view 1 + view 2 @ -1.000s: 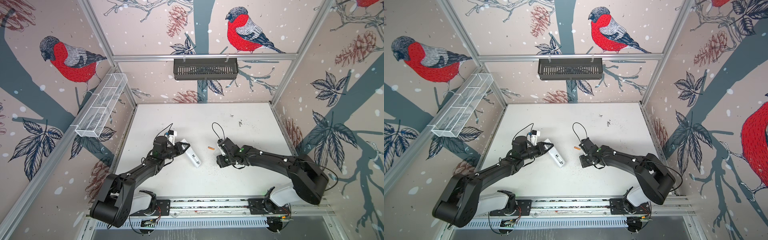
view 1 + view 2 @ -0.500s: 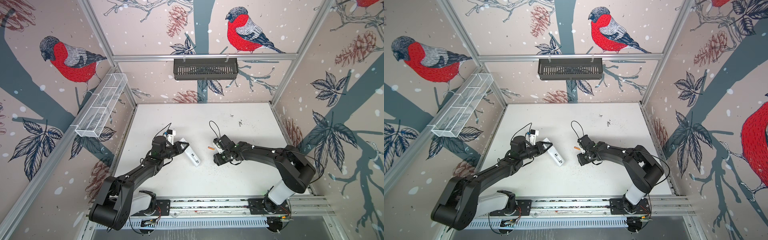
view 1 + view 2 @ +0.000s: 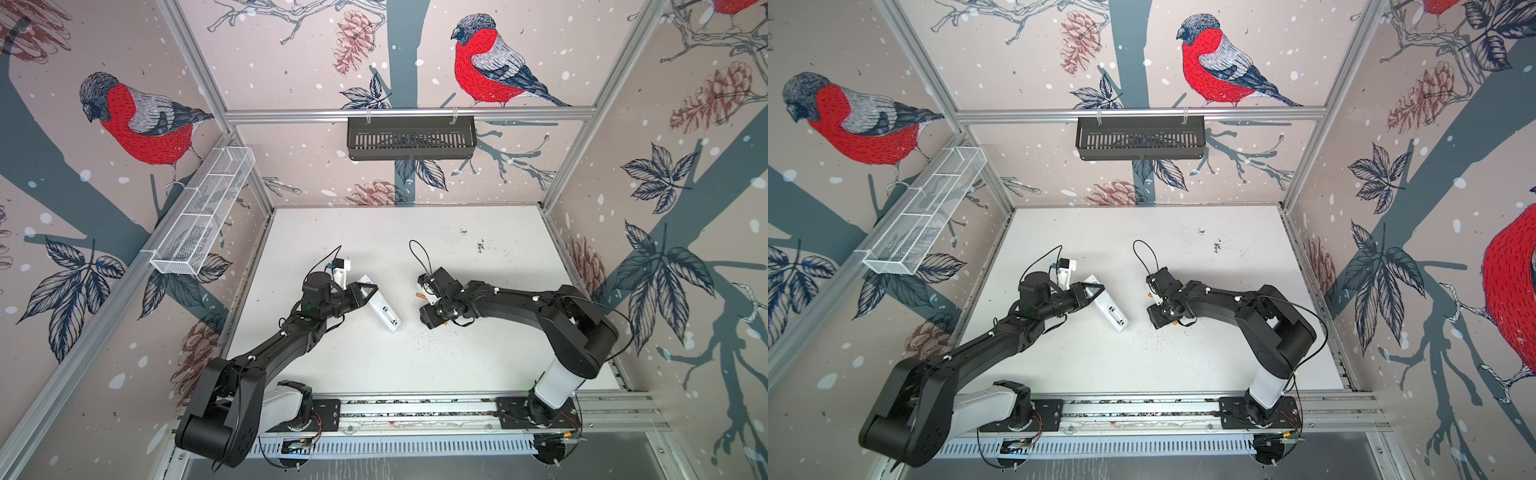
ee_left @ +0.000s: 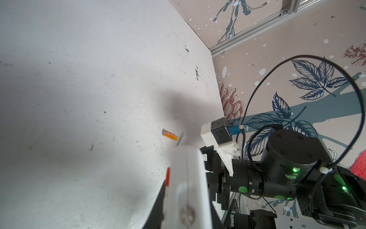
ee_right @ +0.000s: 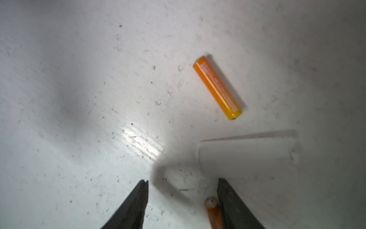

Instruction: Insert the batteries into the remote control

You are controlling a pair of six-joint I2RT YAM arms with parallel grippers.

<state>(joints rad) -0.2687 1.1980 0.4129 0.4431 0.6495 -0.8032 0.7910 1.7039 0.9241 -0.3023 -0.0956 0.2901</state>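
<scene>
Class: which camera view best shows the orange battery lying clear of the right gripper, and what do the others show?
The right wrist view: the battery lies whole and close, print visible. The left wrist view shows it small; both top views show only an orange sliver.

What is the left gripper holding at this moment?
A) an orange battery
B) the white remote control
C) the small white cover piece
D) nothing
B: in a top view the left gripper is shut on the remote control, whose long white body sticks out past its fingers.
</scene>
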